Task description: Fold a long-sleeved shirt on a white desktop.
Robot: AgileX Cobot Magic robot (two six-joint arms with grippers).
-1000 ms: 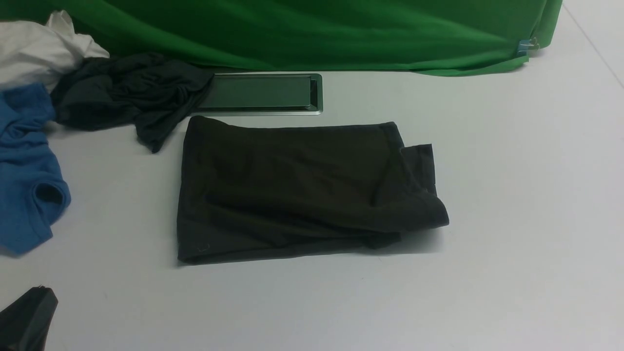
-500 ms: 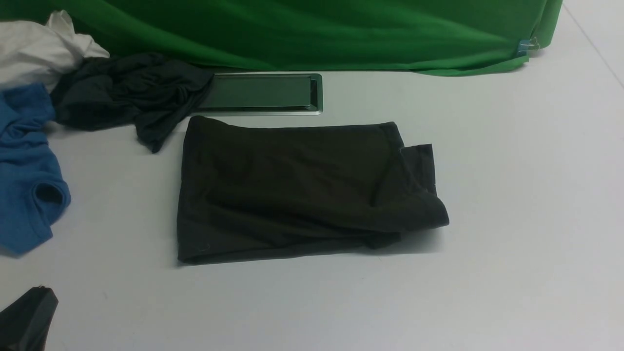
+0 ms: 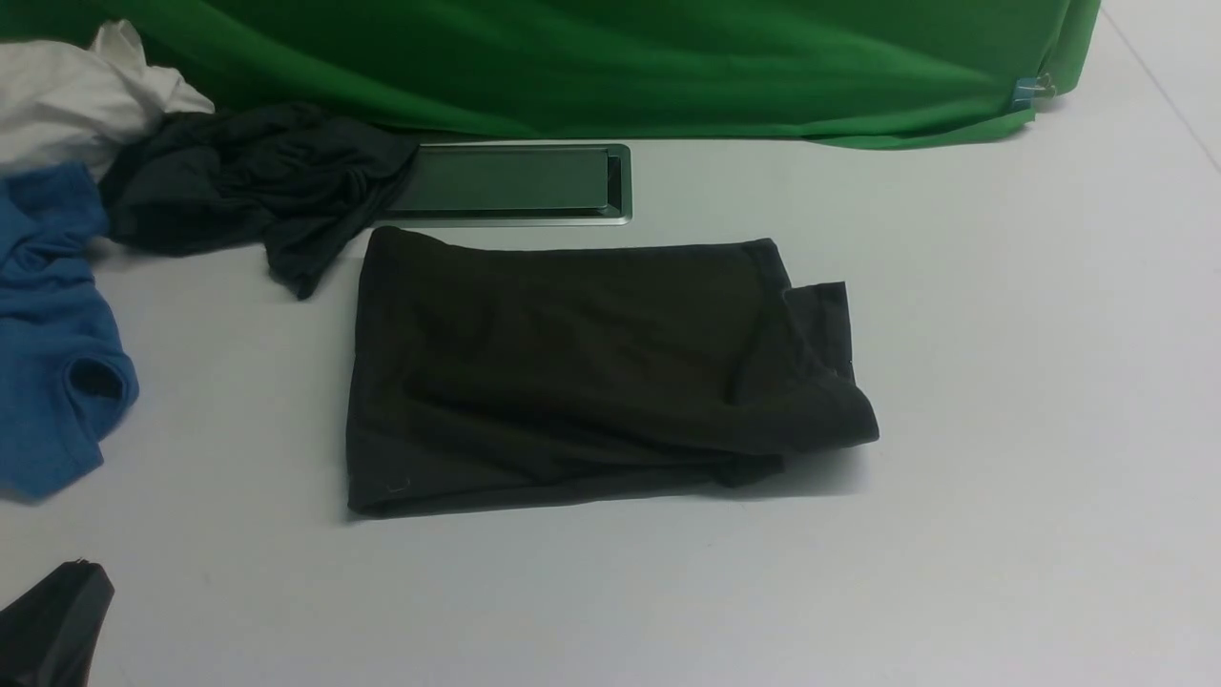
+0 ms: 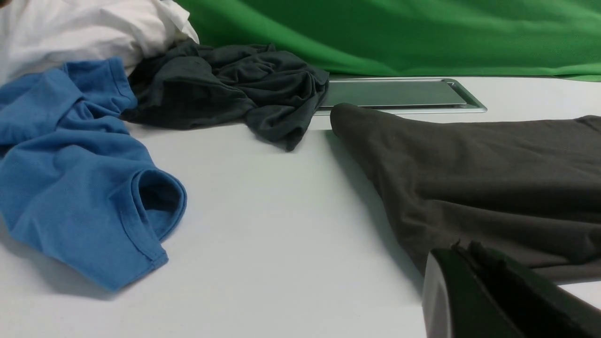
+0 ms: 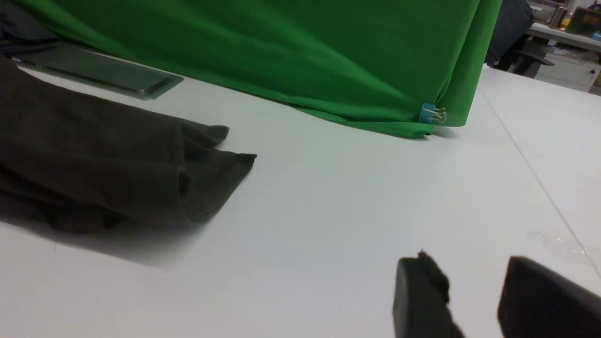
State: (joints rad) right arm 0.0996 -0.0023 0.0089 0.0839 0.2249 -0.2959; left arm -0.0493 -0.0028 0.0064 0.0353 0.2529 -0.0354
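Olive-black long-sleeved shirt (image 3: 591,372) is lying folded on the counter (image 3: 1002,429), left pincer (image 4: 474,263) sitting closed and empty, right pincer (image 5: 474,295) gaping empty, likely finishing, next only tidying.

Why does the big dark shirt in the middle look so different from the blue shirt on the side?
The long-sleeved shirt is very dark olive-black; the blue T-shirt is bright blue. The long-sleeved shirt lies folded into a rough, wrinkled rectangle; the blue T-shirt is crumpled and bunched, one sleeve opening gaping. The long-sleeved shirt sits alone mid-table; the blue T-shirt sits in a pile with other clothes. Both rest on the white desktop, with no gripper touching them.
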